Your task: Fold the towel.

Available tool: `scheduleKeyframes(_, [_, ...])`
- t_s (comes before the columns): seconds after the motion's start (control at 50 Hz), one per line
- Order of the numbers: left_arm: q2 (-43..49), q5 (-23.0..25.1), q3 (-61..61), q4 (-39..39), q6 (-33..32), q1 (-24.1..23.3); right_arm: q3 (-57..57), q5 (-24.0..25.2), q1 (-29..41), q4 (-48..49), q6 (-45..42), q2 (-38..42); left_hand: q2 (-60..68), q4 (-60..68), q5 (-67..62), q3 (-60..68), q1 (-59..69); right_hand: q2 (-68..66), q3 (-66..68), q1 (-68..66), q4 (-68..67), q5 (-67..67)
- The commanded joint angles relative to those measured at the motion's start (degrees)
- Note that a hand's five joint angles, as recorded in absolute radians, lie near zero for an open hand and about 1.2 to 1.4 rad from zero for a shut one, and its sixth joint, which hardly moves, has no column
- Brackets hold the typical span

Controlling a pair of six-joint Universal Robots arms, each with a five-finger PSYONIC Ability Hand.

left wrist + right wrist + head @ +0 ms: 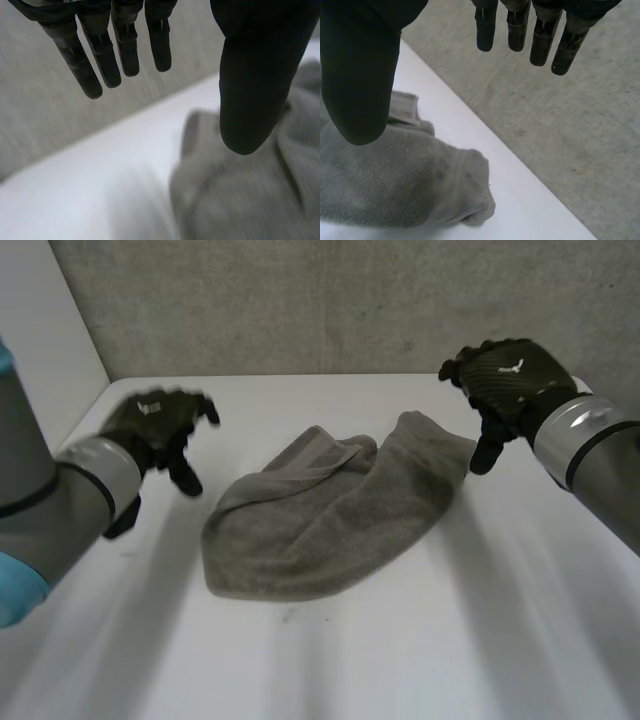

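Observation:
A grey towel [330, 512] lies crumpled in the middle of the white table [480, 640], bunched into loose folds. My left hand [158, 430] hovers to the towel's left, clear of it, with fingers [105, 55] straight and spread and nothing in them. My right hand [505, 385] hangs above the towel's right far corner, not touching it, its fingers [540, 35] straight and apart from the thumb [360, 85]. In the left wrist view the towel [250, 200] lies below the thumb. Beneath the palm in the right wrist view sits a rounded towel corner [445, 185].
A grey concrete wall [330, 300] stands right behind the table's far edge. White table surface lies in front of the towel and on both sides of it.

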State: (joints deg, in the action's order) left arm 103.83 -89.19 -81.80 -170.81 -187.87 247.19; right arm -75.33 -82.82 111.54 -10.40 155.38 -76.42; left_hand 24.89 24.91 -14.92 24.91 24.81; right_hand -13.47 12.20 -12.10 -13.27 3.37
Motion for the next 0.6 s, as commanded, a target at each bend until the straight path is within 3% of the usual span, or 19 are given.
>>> scheduleKeyframes(0.02, [5.6, 1.3, -8.3, -3.5, -1.8, 0.0, 0.3, -0.1, 0.6, 0.0, -1.0, 3.0, 1.3, 1.3, -1.3, 1.3, 1.4, 3.5, -2.2, 2.1, 3.3, -3.4])
scheduleKeyframes(0.14, [8.8, 3.9, -13.7, -11.8, -2.2, -0.4, 0.0, -0.1, 0.7, 0.0, -1.0, 4.3, 6.2, 6.1, -6.1, 6.1, 6.2, 3.5, -2.2, 2.1, 3.3, -3.4])
scheduleKeyframes(0.42, [13.2, 4.0, -15.5, -13.5, -2.3, -1.0, -0.1, -0.2, 0.7, 0.2, -1.0, 5.2, 13.2, 13.2, -13.2, 13.2, 13.3, 3.5, -2.2, 2.1, 3.3, -3.4])
scheduleKeyframes(0.46, [13.9, 4.0, -15.2, -15.1, -2.3, -1.0, -0.2, -0.2, 0.7, 0.2, -1.0, 5.2, 24.3, 24.3, -24.3, 24.3, 24.4, 3.5, -2.2, 2.1, 3.3, -3.4])
scheduleKeyframes(0.6, [14.6, 4.0, -15.3, -18.9, -2.3, -0.9, -0.4, -0.2, 0.7, 0.2, -1.1, 5.4, 27.2, 27.2, -27.2, 27.2, 27.3, 3.5, -2.2, 2.1, 3.3, -3.4])
